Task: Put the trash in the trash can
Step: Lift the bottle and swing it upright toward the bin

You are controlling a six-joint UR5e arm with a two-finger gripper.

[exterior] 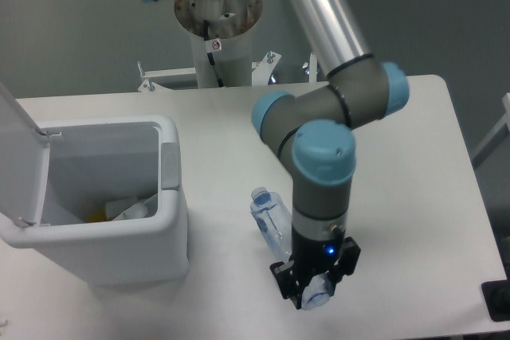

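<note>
Bottle (272, 224) gripped at its base end by the clenched gripper (314, 296), cap toward the bin (171, 220), apparently raised off the table (398, 197). Bin lid open, ready for drop-in.

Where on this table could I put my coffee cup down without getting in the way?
Bare tabletop lies right of the arm, out to the far right edge, and along the back behind the trash can. It is crowded between the can and the hand, where the bottle is.
</note>
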